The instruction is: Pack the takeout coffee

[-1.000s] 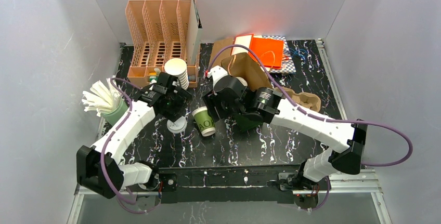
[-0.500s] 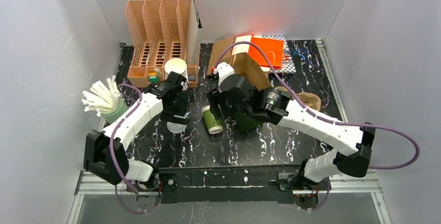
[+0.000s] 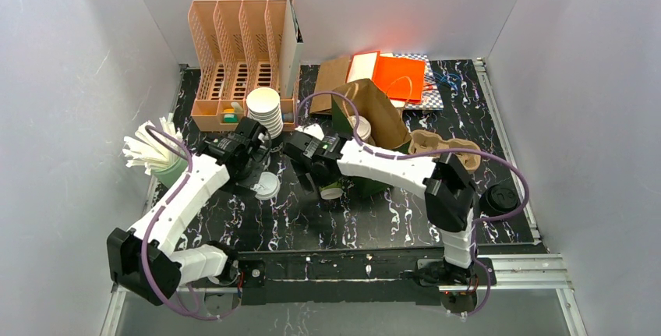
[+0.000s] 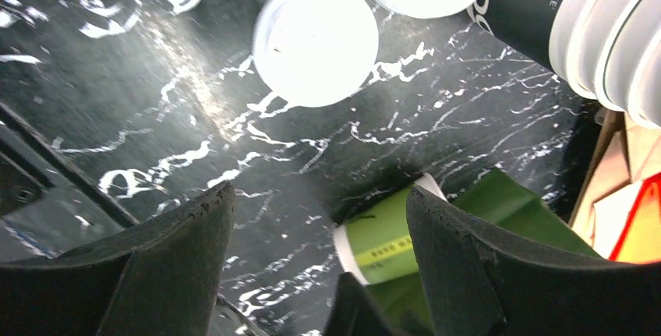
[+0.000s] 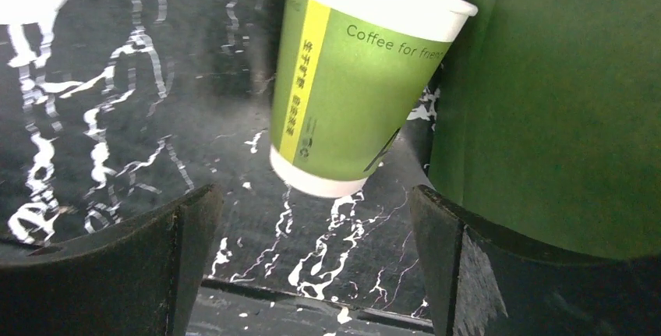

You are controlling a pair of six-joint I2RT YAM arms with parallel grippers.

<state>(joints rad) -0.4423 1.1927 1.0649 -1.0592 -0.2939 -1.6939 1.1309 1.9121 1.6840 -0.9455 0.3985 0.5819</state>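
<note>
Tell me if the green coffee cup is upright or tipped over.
Tipped over. The green coffee cup lies on its side on the black table, its printed wall facing up in both wrist views.

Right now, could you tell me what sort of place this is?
Probably a mock coffee-shop counter in a robot test cell: a stack of paper cups, a green coffee cup on its side, and a cardboard cup carrier.

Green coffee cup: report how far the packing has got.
Done: nothing; the green cup lies on its side outside the green bag. In hand: nothing; the right hand hangs open over the cup, the left hand open near a white lid. Left: grasping, probably lidding, and bagging it.
</note>
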